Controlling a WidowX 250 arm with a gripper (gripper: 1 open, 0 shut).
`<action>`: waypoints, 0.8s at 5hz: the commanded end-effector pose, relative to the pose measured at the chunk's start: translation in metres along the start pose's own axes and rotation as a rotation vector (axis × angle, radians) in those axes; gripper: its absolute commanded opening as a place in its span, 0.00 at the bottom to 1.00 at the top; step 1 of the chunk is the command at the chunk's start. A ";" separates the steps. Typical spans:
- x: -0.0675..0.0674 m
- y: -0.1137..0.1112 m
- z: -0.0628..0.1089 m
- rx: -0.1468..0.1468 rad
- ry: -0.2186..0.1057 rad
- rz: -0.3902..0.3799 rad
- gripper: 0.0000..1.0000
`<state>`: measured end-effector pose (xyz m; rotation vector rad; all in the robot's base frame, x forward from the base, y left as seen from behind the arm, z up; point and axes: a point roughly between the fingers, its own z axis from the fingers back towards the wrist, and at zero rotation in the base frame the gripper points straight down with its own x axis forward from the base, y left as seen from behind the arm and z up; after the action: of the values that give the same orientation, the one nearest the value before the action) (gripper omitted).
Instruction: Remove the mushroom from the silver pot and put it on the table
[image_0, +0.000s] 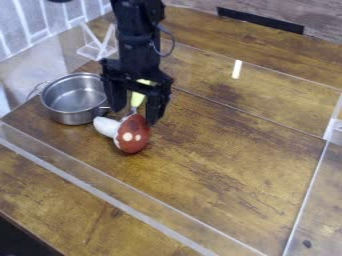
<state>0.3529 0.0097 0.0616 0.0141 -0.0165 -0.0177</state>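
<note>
The mushroom (127, 132) lies on its side on the table (227, 170), red-orange cap toward the front, pale stem pointing left toward the silver pot (74, 98). The pot stands to the left and looks empty inside. My gripper (138, 108) hangs straight down just above and behind the mushroom. Its black fingers (112, 98) are spread wide with a gap between them, and nothing is held. The mushroom rests on the wood, free of the fingers.
A clear plastic barrier (147, 215) runs along the front and sides of the work area. A white rack-like object (94, 42) stands at the back left behind the arm. A small light-coloured strip (237, 69) lies on the table at the back right.
</note>
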 end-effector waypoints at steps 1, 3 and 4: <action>-0.001 0.005 0.002 0.004 -0.033 0.035 1.00; 0.000 0.021 -0.012 0.005 -0.029 0.069 0.00; 0.003 0.027 -0.003 0.001 -0.036 0.045 0.00</action>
<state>0.3517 0.0307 0.0415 0.0092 0.0022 0.0192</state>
